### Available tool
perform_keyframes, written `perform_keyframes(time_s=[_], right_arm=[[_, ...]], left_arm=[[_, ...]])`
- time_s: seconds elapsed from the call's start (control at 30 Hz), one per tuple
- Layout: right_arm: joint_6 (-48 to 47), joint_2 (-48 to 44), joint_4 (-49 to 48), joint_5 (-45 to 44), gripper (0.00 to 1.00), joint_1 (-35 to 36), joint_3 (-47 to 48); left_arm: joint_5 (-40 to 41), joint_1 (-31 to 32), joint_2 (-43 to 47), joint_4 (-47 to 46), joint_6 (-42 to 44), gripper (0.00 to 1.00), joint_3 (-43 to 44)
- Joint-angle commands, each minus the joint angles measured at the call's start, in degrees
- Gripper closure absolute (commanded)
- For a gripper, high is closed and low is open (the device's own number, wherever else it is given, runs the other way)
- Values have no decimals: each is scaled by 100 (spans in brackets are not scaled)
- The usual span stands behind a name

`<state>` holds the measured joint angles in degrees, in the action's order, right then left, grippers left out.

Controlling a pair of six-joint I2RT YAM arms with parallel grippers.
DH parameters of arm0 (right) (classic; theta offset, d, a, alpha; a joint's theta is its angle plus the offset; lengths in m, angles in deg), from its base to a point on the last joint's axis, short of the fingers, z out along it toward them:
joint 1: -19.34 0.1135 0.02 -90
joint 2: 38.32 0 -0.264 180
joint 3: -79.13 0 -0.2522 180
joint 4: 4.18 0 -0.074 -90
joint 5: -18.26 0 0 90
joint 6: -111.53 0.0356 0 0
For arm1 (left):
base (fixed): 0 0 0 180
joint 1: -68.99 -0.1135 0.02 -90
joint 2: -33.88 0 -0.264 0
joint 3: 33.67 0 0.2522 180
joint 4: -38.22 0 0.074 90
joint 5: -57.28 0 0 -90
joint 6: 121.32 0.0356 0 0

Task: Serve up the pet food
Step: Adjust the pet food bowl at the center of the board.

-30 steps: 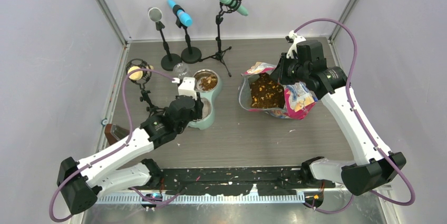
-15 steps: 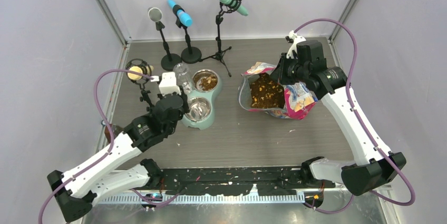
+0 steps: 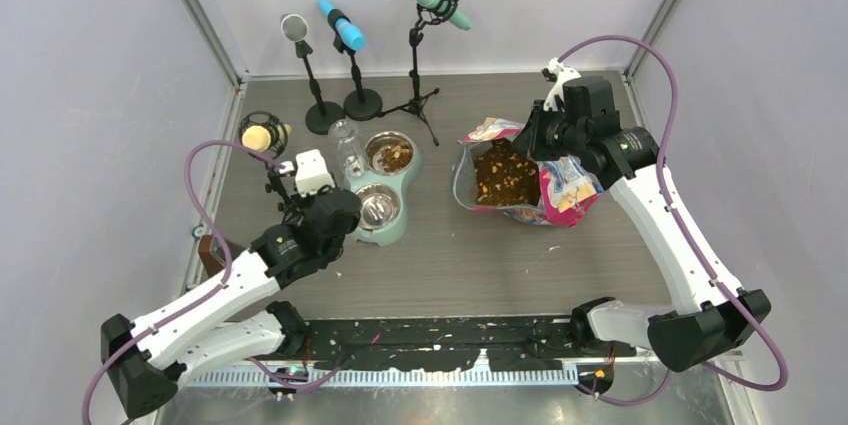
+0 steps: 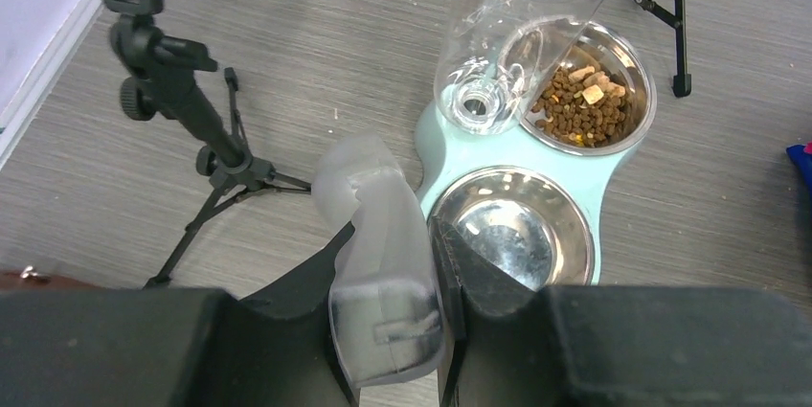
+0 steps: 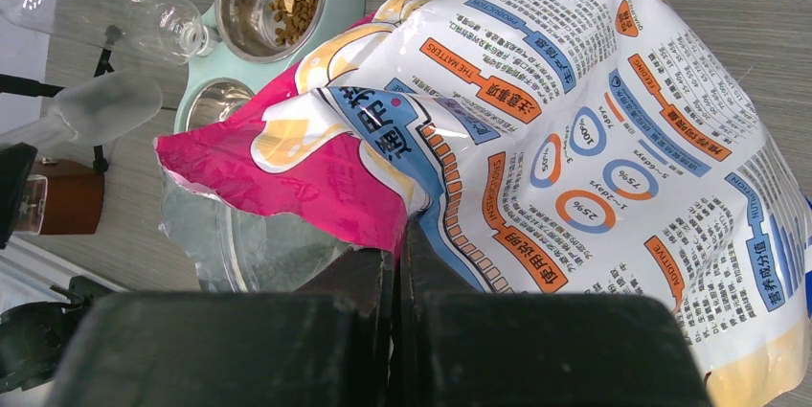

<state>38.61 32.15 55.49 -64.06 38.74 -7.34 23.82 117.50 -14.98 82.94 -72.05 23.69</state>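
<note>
Brown kibble lies in the far steel bowl (image 3: 392,156) (image 4: 586,101) of the mint-green feeder (image 3: 372,234) (image 4: 450,153); the near bowl (image 4: 512,230) is empty. More kibble (image 3: 505,177) fills the open pink, white and blue bag (image 3: 565,195) (image 5: 575,110). My left gripper (image 3: 335,207) (image 4: 388,235) is shut on the clear scoop (image 4: 378,225), which looks empty, left of and near the feeder. My right gripper (image 3: 540,140) (image 5: 397,235) is shut on the bag's pink rim and holds it open.
A clear bottle (image 3: 345,140) (image 4: 517,14) is plugged into the feeder's left side. Several microphone stands (image 3: 322,115) stand at the back, and one small tripod mic (image 3: 262,137) (image 4: 182,101) at the left. A brown object (image 3: 212,250) sits at the left edge.
My left arm has drawn back from over the feeder toward the left and near side, taking the scoop with it. The right arm and bag have not moved.
</note>
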Motion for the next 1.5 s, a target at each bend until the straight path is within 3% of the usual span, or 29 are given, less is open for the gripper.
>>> perform_keyframes(time_s=[0.0,0.43,1.0,1.27,1.33,1.47], right_arm=[[78,-319,-510,234,95,11,121],[23,-307,-476,221,95,11,154],[-64,-278,-381,59,95,11,246],[-68,-254,-362,36,95,11,272],[-79,-260,-356,28,95,11,268],[-88,-258,-356,-2,95,11,289]], left_arm=[[169,-193,-271,-1266,275,100,-167],[-541,-1083,-965,-2755,656,100,-371],[-1371,-1529,-1669,-3778,382,100,-403],[-2132,-1693,-2018,-4254,432,100,-327],[-2056,-1698,-2001,-4176,380,100,-297],[-1521,-1692,-1821,-2777,215,100,251]])
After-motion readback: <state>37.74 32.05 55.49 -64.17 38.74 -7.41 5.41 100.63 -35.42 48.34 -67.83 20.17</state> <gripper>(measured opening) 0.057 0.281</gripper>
